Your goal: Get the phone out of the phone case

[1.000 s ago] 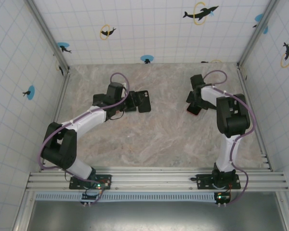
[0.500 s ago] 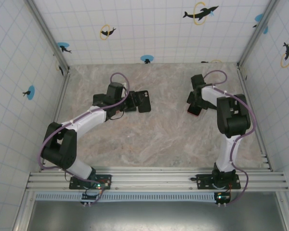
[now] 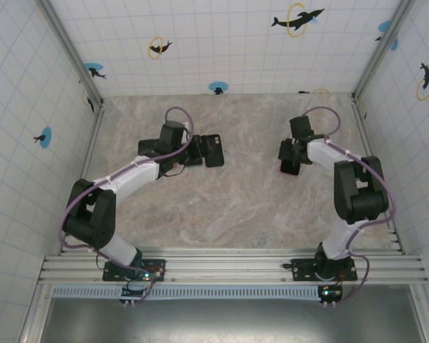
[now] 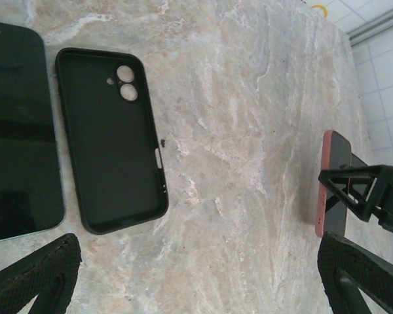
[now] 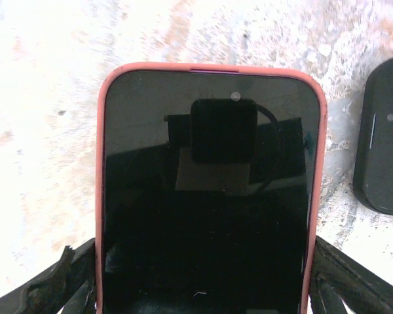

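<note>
Marble table point(image 3: 236, 207): right end effector point(image 3: 289, 160) grips phone point(image 5: 206, 196) (pink case point(image 5: 101, 196) on).

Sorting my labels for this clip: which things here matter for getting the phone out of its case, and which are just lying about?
In the job: coral-cased phone, right gripper.
Lying about: bare black phone, empty black case.

No legible text, label, brand or number on any surface in view.
</note>
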{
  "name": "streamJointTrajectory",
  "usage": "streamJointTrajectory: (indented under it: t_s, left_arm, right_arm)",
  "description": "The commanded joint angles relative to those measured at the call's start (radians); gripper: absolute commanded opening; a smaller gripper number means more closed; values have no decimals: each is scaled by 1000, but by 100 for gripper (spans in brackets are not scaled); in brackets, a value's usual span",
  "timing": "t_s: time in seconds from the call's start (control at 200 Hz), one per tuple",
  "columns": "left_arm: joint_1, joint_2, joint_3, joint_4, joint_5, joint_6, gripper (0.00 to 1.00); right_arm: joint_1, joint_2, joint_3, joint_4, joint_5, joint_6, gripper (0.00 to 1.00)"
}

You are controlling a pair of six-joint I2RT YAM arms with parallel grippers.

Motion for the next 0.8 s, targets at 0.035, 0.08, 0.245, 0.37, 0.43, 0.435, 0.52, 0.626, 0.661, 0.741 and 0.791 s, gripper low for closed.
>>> streamJointTrajectory:
  t_s: [0.035, 0.08, 0.245, 0.37, 0.43, 0.435, 0.52, 0.626, 0.661, 0.741, 0.791]
  left_arm:
    - [-25, 32, 59, 37, 25, -21, 93]
    - [-34, 39, 76, 38, 29, -22, 92]
    - [-79, 66, 138, 57, 45, -24, 91]
    - [-128, 85, 181, 86, 44, -30, 89]
    - [-153, 96, 201, 108, 45, -37, 87]
    - [-155, 97, 203, 108, 45, -37, 87]
    - [-185, 120, 239, 112, 47, -37, 84]
    - [-218, 151, 283, 104, 51, -22, 82]
    - [-223, 165, 297, 92, 50, -19, 81]
    - [-229, 191, 312, 86, 61, -24, 78]
    - [-234, 203, 322, 91, 67, -26, 76]
  right_arm:
    - [20, -153, -94, 191, -95, -126, 56]
    - [28, -188, -124, 229, -113, -144, 56]
    - [67, -288, -193, 326, -178, -180, 54]
    - [101, -351, -241, 392, -232, -193, 53]
    - [114, -381, -269, 454, -266, -190, 53]
    - [115, -384, -270, 458, -268, -190, 52]
    - [128, -417, -304, 512, -303, -187, 51]
    - [142, -439, -318, 537, -343, -184, 50]
    - [148, -446, -322, 547, -352, -181, 50]
    - [156, -456, -324, 556, -372, -182, 50]
    - [160, -462, -327, 565, -387, -182, 50]
